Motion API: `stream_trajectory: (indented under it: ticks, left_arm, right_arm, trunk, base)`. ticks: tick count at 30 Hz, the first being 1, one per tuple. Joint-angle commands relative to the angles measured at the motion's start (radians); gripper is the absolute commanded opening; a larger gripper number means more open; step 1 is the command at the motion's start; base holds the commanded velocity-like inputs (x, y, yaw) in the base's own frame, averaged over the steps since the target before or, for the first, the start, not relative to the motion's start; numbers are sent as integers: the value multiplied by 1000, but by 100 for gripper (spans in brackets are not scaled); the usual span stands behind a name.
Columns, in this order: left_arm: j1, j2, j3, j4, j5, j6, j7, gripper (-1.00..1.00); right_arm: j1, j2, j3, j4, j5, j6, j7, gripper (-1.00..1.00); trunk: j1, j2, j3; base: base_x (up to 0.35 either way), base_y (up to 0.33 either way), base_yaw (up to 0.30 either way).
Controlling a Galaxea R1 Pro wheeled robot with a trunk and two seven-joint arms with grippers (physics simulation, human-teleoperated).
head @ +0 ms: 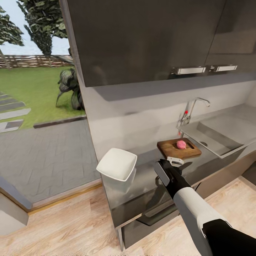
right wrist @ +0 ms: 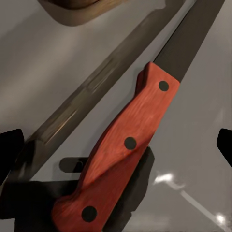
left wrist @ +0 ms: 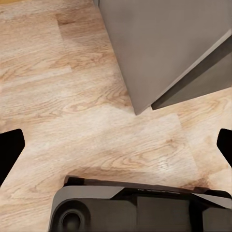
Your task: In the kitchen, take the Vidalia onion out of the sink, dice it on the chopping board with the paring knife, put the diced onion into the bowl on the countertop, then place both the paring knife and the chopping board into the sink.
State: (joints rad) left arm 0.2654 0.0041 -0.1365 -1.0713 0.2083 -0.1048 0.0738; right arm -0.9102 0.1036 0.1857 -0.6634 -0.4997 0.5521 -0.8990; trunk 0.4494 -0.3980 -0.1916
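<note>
Onion: the onion (head: 181, 144) lies on the chopping board (head: 171, 147), near the middle. I judge it is put there so it can be cut; it looks whole, no small cubes are visible.
Board: it rests on the countertop (head: 142, 179), just beside the sink (head: 227, 137), so the way from basin to board is short.
Knife: the knife (right wrist: 123, 145) lies flat on the dark counter, its red handle directly under the right gripper (right wrist: 116, 145) and the blade pointing away toward the board corner (right wrist: 77, 9). The place near the board seems chosen for an easy pick-up.
Right gripper: the two black fingertips (right wrist: 9, 152) stand far apart at both sides of the handle and do not touch it. In the head view the gripper (head: 174, 161) hangs just before the board edge.
Left gripper: its fingertips (left wrist: 9, 145) are spread wide, nothing between them; it looks down on the wooden floor (left wrist: 72, 96) beside a grey cabinet (left wrist: 159, 43).
Bowl: the white bowl (head: 117, 164) stands on the counter, well apart from the board, and looks empty.
Hidden: in the head view the knife is covered by the right gripper. The blade tip is cut off in the wrist view. How high the gripper is above the handle I cannot tell.
</note>
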Motion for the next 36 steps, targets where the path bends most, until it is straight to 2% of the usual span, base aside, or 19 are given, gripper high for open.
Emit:
stream_trajectory:
  ticks: [1, 9, 26, 36]
  left_arm:
    - [0, 1, -3, -1, 6, -3, 6, 100]
    - [0, 1, -3, -1, 6, -3, 6, 100]
    - [0, 1, -2, -1, 6, -3, 6, 100]
    - [0, 1, -3, 1, 6, -3, 6, 100]
  right_arm:
    - [-1, -1, 5, -1, -7, 6, -8, 100]
    - [-1, 0, 5, -1, -8, 6, -8, 100]
    - [-1, -1, 3, -1, -8, 7, -8, 100]
    - [-1, -1, 4, 4, -8, 6, -8, 100]
  trunk:
    - [1, -2, -3]
    - [1, -2, -12]
    - [1, -2, -13]
    - [1, -2, -26]
  base:
    - [0, 0, 0]
    - [0, 0, 0]
    - [14, -13, 0]
    - [0, 0, 0]
